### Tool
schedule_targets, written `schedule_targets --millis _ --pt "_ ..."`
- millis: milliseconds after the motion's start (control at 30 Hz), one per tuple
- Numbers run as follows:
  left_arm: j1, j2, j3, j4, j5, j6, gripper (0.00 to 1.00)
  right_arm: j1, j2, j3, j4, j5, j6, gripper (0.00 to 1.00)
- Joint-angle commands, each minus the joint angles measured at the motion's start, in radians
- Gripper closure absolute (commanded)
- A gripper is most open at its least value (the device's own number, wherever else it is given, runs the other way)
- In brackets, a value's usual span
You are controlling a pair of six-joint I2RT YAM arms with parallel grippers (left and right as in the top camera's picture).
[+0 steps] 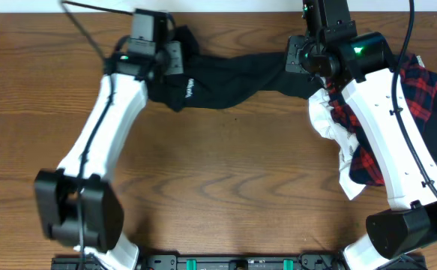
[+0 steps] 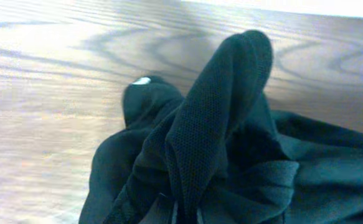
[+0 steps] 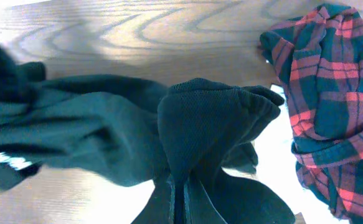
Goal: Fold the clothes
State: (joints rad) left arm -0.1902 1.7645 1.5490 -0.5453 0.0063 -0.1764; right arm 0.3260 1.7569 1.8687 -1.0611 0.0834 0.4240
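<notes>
**Q:** Where does the black shirt point(image 1: 222, 79) sit?

**A:** At the far side of the table point(image 1: 225, 180), drawn out in a band from left to right between the two arms. Overhead does not settle whether its middle rests on the wood or hangs just above it.

**Q:** State of the left jaws?

**A:** Closed on the shirt's left end. The left wrist view shows a fold of black mesh rising from the bottom edge, where it is pinched. The fingers themselves are hidden by cloth and cut off by the frame. Overhead, the left arm point(image 1: 102, 135) covers that end.

**Q:** And the right jaws?

**A:** Also closed on the black shirt, at its right end. The right wrist view shows the same kind of bunched fold narrowing to a pinch at the bottom centre, with the dark fingertips in sight.

**Q:** Any markings readable?

**A:** A small white logo point(image 1: 190, 90) shows near the left end, too small to read. A white tag point(image 2: 142, 80) shows in the left wrist view, blurred.

**Q:** Other garments?

**A:** A red-and-navy plaid piece point(image 1: 428, 90) lies at the far right, with a white piece point(image 1: 329, 124) touching its left side. The right arm point(image 1: 387, 127) crosses both and hides much of them. Which one lies on top cannot be told.
</notes>
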Motion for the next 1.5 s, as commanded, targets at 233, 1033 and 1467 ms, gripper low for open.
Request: schedule_targets --millis 233,1033,1467 --pt "0.077 -0.121 0.015 -0.087 -0.15 0.023 0.6 0.008 -0.016 0.001 0.002 0.018 -0.01 0.99" --pt "0.069 0.039 0.01 -0.083 0.094 -0.014 0.5 0.017 -0.016 0.001 0.0 0.017 -0.01 0.99" --pt "0.007 0.241 0.01 0.021 0.121 -0.021 0.5 0.022 -0.016 0.001 -0.003 0.018 -0.01 0.99"
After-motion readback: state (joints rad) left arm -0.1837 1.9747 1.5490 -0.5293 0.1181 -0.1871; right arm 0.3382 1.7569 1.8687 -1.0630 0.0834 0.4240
